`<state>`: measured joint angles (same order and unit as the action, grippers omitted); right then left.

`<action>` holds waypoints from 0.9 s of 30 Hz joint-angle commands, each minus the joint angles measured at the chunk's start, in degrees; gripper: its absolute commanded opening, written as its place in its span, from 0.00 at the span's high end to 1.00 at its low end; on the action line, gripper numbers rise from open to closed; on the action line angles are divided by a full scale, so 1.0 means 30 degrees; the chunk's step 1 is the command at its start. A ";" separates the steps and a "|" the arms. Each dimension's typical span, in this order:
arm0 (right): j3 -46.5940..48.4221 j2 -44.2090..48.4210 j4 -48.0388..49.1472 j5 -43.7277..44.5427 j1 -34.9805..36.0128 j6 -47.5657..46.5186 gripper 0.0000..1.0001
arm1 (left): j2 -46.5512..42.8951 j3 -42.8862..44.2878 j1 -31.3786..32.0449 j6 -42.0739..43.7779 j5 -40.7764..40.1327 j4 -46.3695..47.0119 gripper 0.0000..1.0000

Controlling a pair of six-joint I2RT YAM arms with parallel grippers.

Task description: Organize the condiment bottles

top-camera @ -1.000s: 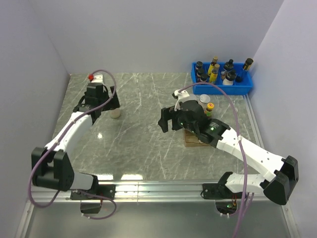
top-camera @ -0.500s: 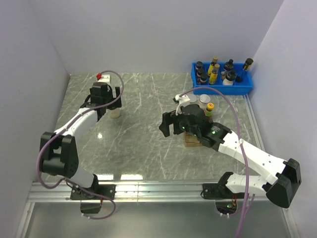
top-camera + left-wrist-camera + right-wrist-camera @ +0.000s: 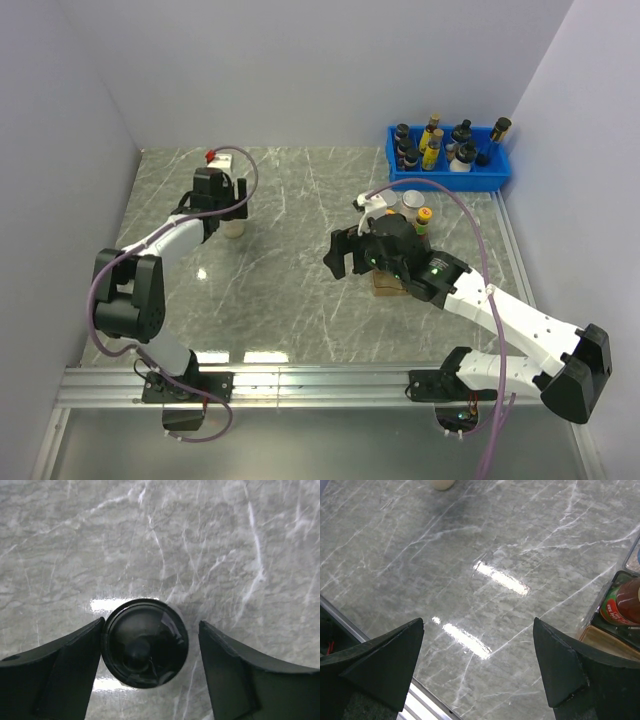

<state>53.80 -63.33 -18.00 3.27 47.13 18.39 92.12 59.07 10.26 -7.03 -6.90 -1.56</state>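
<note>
A little black-capped bottle (image 3: 145,642) with a pale body (image 3: 233,229) stands on the marble at the left. My left gripper (image 3: 151,630) is open and straddles it from above; the cap touches the left finger, with a gap to the right finger. In the top view my left gripper (image 3: 226,210) hides the cap. My right gripper (image 3: 340,252) is open and empty over bare marble (image 3: 478,625). Behind it a yellow-capped brown sauce bottle (image 3: 424,217) and a white silver-lidded jar (image 3: 412,201) stand by a wooden tray (image 3: 384,284). The red label (image 3: 619,606) shows in the right wrist view.
A blue bin (image 3: 497,178) crowded with dark and yellow bottles sits at the back right corner. Grey walls close the left, back and right sides. A metal rail (image 3: 320,378) runs along the near edge. The pale bottle shows far off in the right wrist view (image 3: 441,484).
My left gripper has moved right and come down over the little bottle, which now sits between its open jaws. My right arm has shifted only slightly.
</note>
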 commanded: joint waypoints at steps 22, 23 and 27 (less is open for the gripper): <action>-0.3020 0.4493 -0.0357 0.1104 0.0167 0.1807 0.07 | -0.4776 0.3132 0.5451 -0.0588 0.1331 -0.5306 1.00; -0.2905 0.5340 -0.0590 0.1659 0.0167 0.2215 0.08 | -0.4923 0.3191 0.5949 -0.0587 0.1941 -0.5541 1.00; -0.1502 0.6548 -0.3830 0.6778 0.0167 0.4117 0.64 | -0.5655 0.2755 0.8231 -0.1550 0.4227 -0.4200 1.00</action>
<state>45.15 -46.50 -24.23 11.22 47.35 24.82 77.43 66.67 31.16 -9.13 -1.19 -16.58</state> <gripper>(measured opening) 0.668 0.655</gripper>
